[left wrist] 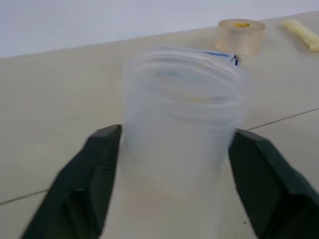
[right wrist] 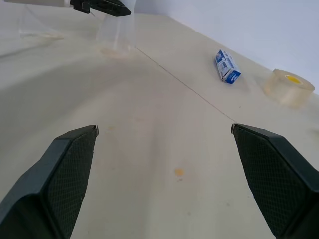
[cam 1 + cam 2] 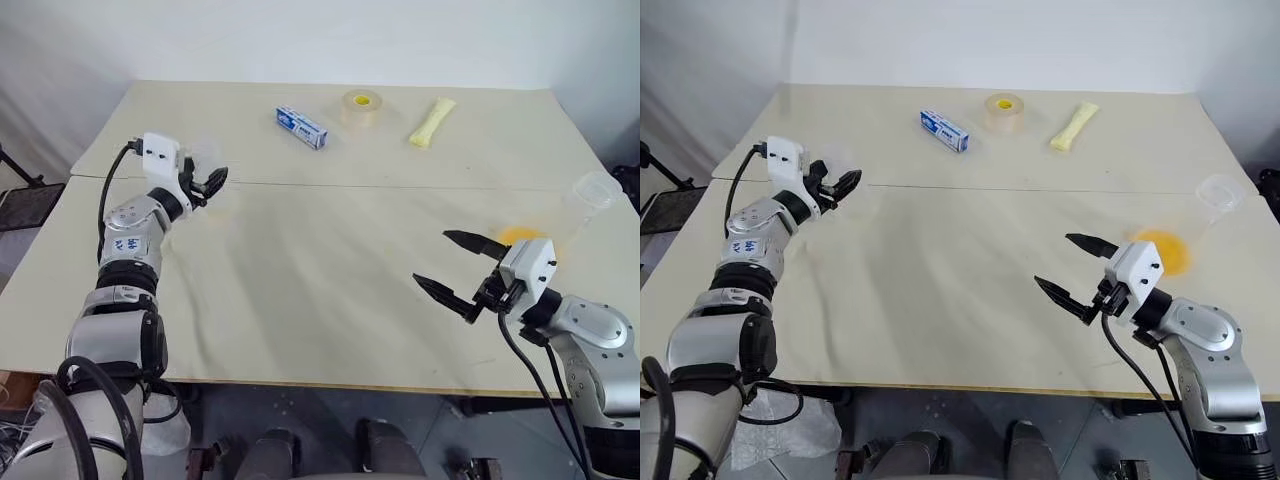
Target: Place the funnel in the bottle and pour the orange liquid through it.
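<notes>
Standing upright near the table's (image 3: 330,330) left edge, the bottle (image 1: 182,144) sat between the left gripper's (image 3: 210,183) two fingers, one on each side; contact could not be confirmed. Orange liquid (image 3: 1162,250) pooled in a clear flask (image 3: 1218,195) at far right. Just beside it, the right gripper (image 3: 1072,268) hovered wide open, empty.

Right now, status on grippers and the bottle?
Left gripper around the clear, colourless plastic bottle. Right gripper open, empty. Orange liquid sits in clear flask beyond it. Blue box, tape roll, yellow packet lie far back.
</notes>
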`<control>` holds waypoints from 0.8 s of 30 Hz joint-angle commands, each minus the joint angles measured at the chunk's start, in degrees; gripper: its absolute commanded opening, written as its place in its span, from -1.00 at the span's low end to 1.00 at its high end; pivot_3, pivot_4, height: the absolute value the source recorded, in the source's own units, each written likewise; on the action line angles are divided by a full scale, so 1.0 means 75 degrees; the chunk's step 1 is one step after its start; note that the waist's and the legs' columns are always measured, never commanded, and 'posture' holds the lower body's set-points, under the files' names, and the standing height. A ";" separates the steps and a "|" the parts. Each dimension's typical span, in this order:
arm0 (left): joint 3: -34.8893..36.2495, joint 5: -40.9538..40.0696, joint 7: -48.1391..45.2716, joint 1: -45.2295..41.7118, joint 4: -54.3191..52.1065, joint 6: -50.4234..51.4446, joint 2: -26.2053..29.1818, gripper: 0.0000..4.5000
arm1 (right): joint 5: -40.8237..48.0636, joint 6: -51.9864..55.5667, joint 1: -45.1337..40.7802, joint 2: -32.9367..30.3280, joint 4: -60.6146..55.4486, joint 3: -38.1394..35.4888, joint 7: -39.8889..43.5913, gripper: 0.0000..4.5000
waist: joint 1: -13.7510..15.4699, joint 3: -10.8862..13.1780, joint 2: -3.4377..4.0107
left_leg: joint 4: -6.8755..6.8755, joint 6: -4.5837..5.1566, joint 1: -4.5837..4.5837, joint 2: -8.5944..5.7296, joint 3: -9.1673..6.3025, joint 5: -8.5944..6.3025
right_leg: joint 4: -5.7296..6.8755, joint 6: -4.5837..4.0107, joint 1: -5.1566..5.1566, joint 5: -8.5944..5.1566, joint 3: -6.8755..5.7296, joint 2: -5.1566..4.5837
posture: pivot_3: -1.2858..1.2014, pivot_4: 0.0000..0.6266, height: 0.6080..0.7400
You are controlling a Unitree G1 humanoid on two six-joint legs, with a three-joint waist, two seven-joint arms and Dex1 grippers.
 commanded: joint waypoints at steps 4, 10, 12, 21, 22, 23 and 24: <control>0.0099 0.0033 -0.0085 -0.0312 0.0166 -0.0169 0.0079 0.05 | 0.0210 -0.0005 0.0152 -0.0087 -0.0414 -0.0317 -0.0109 1.00 | 0.0006 0.0001 -0.0002 | 0.0004 0.0000 0.0000 -0.0001 0.0000 0.0000 | 0.0003 0.0000 0.0000 0.0000 -0.0003 -0.0001 | 0.03 -0.52 1.00; 0.0076 -0.0223 -0.1094 -0.0477 -0.0312 -0.0039 -0.0063 0.05 | 0.0374 0.0086 0.0316 -0.0193 -0.0517 -0.0553 -0.0070 1.00 | 0.0011 0.0005 -0.0007 | 0.0007 0.0002 -0.0003 -0.0002 0.0000 0.0000 | 0.0007 0.0001 0.0000 0.0000 -0.0005 -0.0002 | 0.03 -0.52 1.00; 0.0034 -0.0430 -0.1687 -0.0492 -0.0849 0.0192 -0.0258 0.05 | 0.0549 0.0181 0.0394 -0.0276 -0.0542 -0.0691 0.0035 1.00 | 0.0030 0.0007 -0.0010 | 0.0014 0.0004 -0.0011 -0.0003 -0.0004 0.0000 | 0.0007 0.0001 -0.0001 0.0001 -0.0009 -0.0003 | 0.03 -0.52 1.00; -0.0814 -0.1150 -0.3989 0.0217 -0.3799 0.1566 -0.1208 0.05 | 0.1231 0.0536 0.1055 -0.0770 -0.0759 -0.1118 0.0731 1.00 | 0.0003 0.0008 -0.0012 | 0.0109 0.0023 -0.0108 -0.0012 -0.0017 -0.0016 | 0.0036 0.0013 -0.0056 0.0007 -0.0023 -0.0016 | 0.03 -0.52 1.00; -0.0933 -0.1182 -0.4107 0.0300 -0.4034 0.1759 -0.1287 0.05 | 0.1216 0.0522 0.1065 -0.0766 -0.0760 -0.1137 0.0697 1.00 | 0.0005 0.0008 -0.0012 | 0.0109 0.0024 -0.0107 -0.0012 -0.0015 -0.0016 | 0.0036 0.0013 -0.0056 0.0007 -0.0021 -0.0017 | 0.03 -0.52 1.00; -0.1061 -0.1169 -0.4192 0.0386 -0.4233 0.1861 -0.1377 0.05 | 0.1196 0.0505 0.1069 -0.0750 -0.0768 -0.1148 0.0653 1.00 | -0.0001 0.0008 -0.0012 | 0.0111 0.0024 -0.0107 -0.0010 -0.0015 -0.0016 | 0.0036 0.0013 -0.0056 0.0007 -0.0020 -0.0015 | 0.03 -0.52 1.00; -0.1209 -0.1118 -0.4276 0.0467 -0.4383 0.1902 -0.1465 0.05 | 0.1179 0.0490 0.1077 -0.0723 -0.0791 -0.1153 0.0602 1.00 | -0.0005 0.0009 -0.0013 | 0.0116 0.0024 -0.0107 -0.0008 -0.0009 -0.0016 | 0.0036 0.0013 -0.0056 0.0007 -0.0016 -0.0013 | 0.03 -0.52 1.00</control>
